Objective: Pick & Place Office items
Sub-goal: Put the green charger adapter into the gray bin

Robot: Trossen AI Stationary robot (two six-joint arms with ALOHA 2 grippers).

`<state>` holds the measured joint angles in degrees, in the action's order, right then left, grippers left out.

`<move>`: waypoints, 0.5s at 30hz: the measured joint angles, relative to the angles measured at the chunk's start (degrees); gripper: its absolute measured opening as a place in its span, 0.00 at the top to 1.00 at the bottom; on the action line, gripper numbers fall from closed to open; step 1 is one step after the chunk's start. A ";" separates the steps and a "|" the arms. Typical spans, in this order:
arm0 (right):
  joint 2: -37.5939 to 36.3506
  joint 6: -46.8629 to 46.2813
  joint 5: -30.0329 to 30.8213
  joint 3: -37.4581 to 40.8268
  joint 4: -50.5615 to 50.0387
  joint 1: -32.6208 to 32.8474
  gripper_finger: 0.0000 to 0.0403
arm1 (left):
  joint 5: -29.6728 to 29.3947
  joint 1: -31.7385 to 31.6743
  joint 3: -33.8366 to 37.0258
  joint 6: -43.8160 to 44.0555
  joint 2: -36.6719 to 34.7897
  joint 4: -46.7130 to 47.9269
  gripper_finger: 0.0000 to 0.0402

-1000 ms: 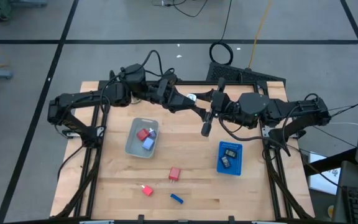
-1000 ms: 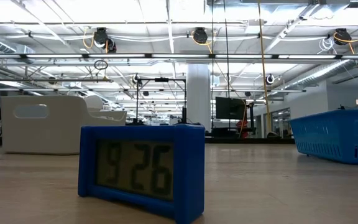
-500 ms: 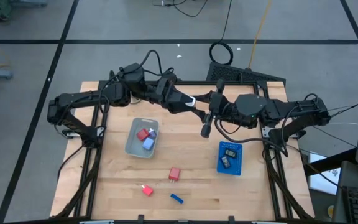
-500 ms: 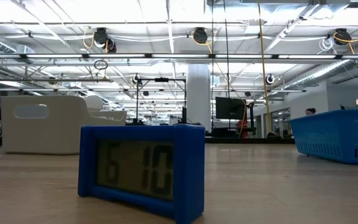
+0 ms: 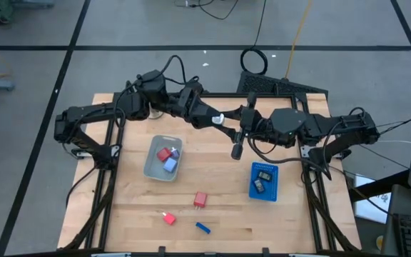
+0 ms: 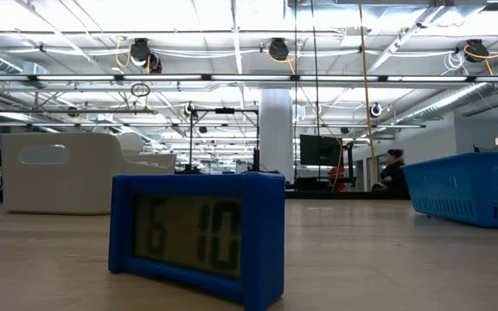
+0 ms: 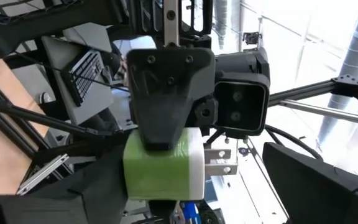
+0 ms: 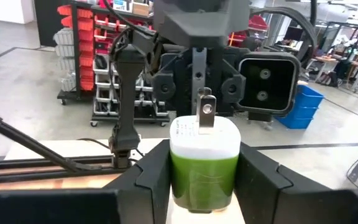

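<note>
Pinching a green and white plug adapter [image 8: 204, 163] between its fingers, the right gripper [image 5: 228, 118] hovers above the tabletop's [image 5: 220, 214] far middle; the left gripper's [image 5: 218, 118] fingers are spread beside it.

You are working over a table [image 5: 220, 214] of pale wood, planked with visible grain and a dull, unvarnished look; the low view shows the same wood faintly sheened. Its frame [image 5: 110, 178] is black metal. The green-and-white plug adapter [image 8: 204, 158] looks like smooth plastic with a soft gloss, and its prongs [image 7: 221, 160] are bright bare metal. The right gripper [image 8: 204, 180] has matt black plastic fingers [image 8: 260, 180]. The grey tray [image 5: 155, 171] and the blue tray [image 5: 272, 187] read as smooth matt plastic. The blue clock [image 6: 197, 238] has a matt plastic casing and a dull grey display. The floor [image 5: 34, 143] is smooth grey concrete.
</note>
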<state>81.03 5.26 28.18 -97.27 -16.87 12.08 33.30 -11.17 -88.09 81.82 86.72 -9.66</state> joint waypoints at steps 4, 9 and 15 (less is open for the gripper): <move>0.02 0.00 -0.55 0.04 -0.17 0.11 0.68 | 0.11 -0.07 -0.10 -0.06 -0.07 1.12 0.14; 0.02 0.03 -0.52 0.04 -0.11 0.09 0.68 | 0.76 -0.05 -0.10 -0.04 -0.07 1.40 0.13; 0.02 0.15 -0.31 0.04 -0.04 0.06 0.68 | 0.76 0.04 -0.10 0.39 -0.07 2.89 0.13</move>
<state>81.06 5.41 27.88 -97.23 -16.91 12.14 34.06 -11.14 -88.18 82.21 86.65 -6.76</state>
